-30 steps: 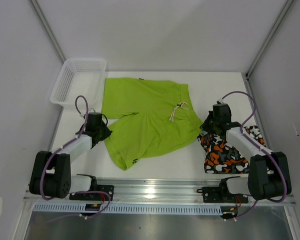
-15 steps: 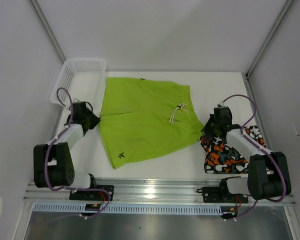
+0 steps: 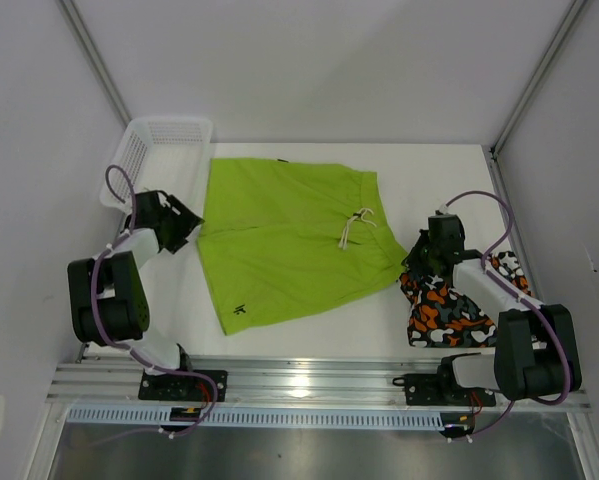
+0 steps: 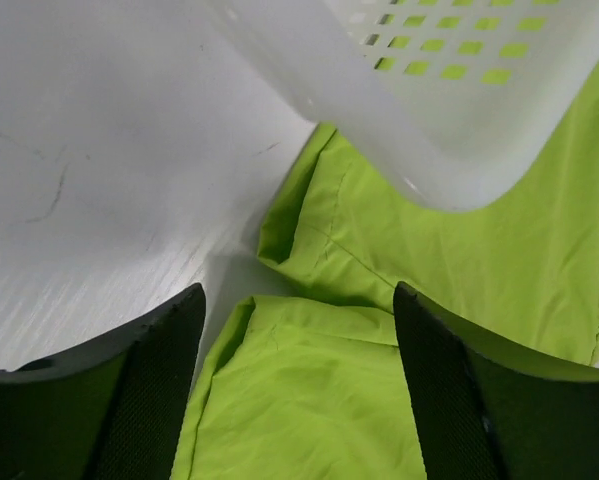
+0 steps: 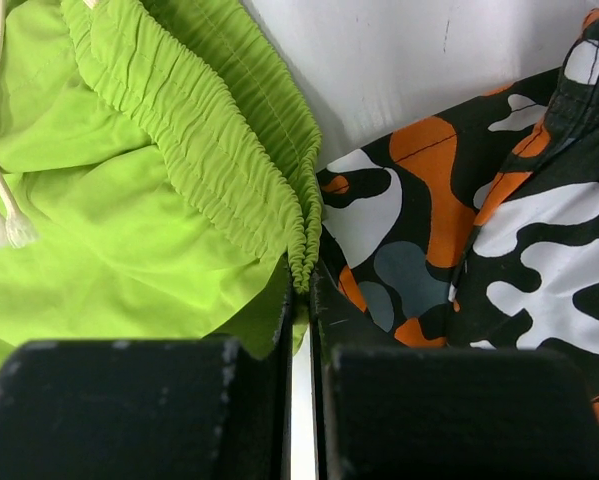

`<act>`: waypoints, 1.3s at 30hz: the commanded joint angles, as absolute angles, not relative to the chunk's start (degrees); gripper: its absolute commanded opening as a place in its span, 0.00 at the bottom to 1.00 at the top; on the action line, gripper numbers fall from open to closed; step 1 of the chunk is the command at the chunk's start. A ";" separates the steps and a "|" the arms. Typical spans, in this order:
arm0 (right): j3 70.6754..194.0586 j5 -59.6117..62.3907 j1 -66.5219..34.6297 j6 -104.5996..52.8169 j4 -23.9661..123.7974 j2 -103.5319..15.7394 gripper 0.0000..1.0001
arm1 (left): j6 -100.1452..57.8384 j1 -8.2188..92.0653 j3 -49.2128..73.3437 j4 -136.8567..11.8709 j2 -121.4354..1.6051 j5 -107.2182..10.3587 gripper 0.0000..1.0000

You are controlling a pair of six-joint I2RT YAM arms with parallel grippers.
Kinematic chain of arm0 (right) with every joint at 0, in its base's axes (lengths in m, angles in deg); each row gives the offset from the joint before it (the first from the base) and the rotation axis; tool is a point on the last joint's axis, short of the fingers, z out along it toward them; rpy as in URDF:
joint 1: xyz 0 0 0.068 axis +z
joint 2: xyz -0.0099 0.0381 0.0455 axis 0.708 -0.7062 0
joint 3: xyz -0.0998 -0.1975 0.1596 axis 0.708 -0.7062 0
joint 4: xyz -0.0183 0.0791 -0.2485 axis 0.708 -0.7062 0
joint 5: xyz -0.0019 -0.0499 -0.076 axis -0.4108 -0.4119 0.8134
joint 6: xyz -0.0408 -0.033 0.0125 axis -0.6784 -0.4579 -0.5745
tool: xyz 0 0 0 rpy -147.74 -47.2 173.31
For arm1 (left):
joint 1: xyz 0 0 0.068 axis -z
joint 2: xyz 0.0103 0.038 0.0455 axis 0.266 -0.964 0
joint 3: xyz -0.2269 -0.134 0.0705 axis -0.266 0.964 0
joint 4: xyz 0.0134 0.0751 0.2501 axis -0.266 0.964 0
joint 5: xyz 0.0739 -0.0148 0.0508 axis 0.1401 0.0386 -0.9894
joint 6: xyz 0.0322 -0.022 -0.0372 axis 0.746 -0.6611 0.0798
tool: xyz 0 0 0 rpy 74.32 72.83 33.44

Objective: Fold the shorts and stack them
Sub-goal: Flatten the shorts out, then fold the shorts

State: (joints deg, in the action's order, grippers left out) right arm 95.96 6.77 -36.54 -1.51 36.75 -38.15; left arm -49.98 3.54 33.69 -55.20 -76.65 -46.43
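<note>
The lime green shorts (image 3: pixel 289 240) lie spread flat in the middle of the table, drawstring (image 3: pixel 354 222) on top. My left gripper (image 3: pixel 182 228) stands open at their left hem, apart from the cloth. In the left wrist view the left gripper (image 4: pixel 299 300) has its fingers (image 4: pixel 149 400) wide on either side of the green leg hem (image 4: pixel 319 400), which rests on the table. My right gripper (image 3: pixel 416 257) is shut on the waistband corner (image 5: pixel 304 255) of the green shorts. The camouflage shorts (image 3: pixel 449 305) lie bunched at the right, under the right arm, and show beside the right gripper (image 5: pixel 301 285) as orange, black and white camouflage cloth (image 5: pixel 499 240).
A white mesh basket (image 3: pixel 159 150) stands at the back left, its corner (image 4: pixel 429 110) hanging just ahead of the left gripper. White walls close in the table on both sides. A metal rail (image 3: pixel 299 380) runs along the near edge.
The left gripper drew the green leg out to the left, flattening it, then opened and let go. The right gripper kept its hold and barely moved.
</note>
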 commanded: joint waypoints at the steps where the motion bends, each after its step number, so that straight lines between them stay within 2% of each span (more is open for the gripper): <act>1: 95.58 6.75 -36.90 -2.38 38.47 -36.56 0.00 | -49.03 3.90 34.74 -53.98 -70.74 -47.89 0.79; 3: 95.58 6.48 -36.90 -2.38 38.64 -36.47 0.00 | -49.56 6.01 37.28 -51.53 -65.75 -49.56 0.81; 8: 95.40 6.75 -36.90 -2.21 38.82 -36.12 0.00 | -54.65 14.53 48.89 -49.68 -52.38 -51.86 0.79; 17: 95.32 6.83 -36.99 -1.07 39.17 -36.03 0.00 | -58.09 22.71 56.02 -31.49 -28.31 -50.89 0.76; 21: 95.23 6.57 -36.99 -0.89 39.26 -36.03 0.00 | -59.83 24.82 58.73 -23.75 -21.71 -50.10 0.75; 24: 95.14 6.31 -36.99 -0.37 39.52 -36.38 0.00 | -65.28 28.95 60.50 -21.11 -18.19 -49.05 0.74; 28: 95.05 6.66 -36.90 2.44 39.87 -36.56 0.00 | -70.65 29.66 62.09 -18.56 -16.15 -48.26 0.73; 36: 94.79 8.15 -36.72 8.25 41.55 -38.66 0.00 | -78.04 29.75 57.26 -8.20 -19.66 -50.27 0.71; 39: 95.58 8.85 -36.55 8.16 40.85 -39.54 0.00 | -78.48 29.84 56.29 -7.74 -21.59 -47.73 0.68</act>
State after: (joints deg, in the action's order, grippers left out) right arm 94.08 7.16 -36.63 6.47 39.37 -38.65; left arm -75.31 29.42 59.37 -11.03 -20.37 -49.90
